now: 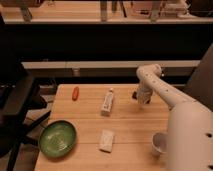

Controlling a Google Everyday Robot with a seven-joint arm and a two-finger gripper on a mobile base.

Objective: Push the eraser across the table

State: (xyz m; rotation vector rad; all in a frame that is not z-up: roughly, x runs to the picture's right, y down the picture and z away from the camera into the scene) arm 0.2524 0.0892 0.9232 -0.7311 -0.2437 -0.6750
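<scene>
Eraser (106, 140) is what we are taking the pale, soft-edged rectangular block to be. It is lying flat on the near half of the table (130, 125), between the green bowl (57, 138) and the white cup (160, 143), touching neither. Its long axis is running roughly from the near edge toward the far one, leaning slightly.

The gripper (136, 95) is hanging low over the far right part of the planks, so the block is sitting well apart from it, toward the near edge and to the left in the picture (there is only the one arm to reach it). We are not able to tell whether the gripper is spread or pressed together.

Beyond the block, a long white pack (107, 101) is lying in nearly the same direction, and we are judging it an unlikely obstacle. A small orange item (75, 93) is resting farther left.
</scene>
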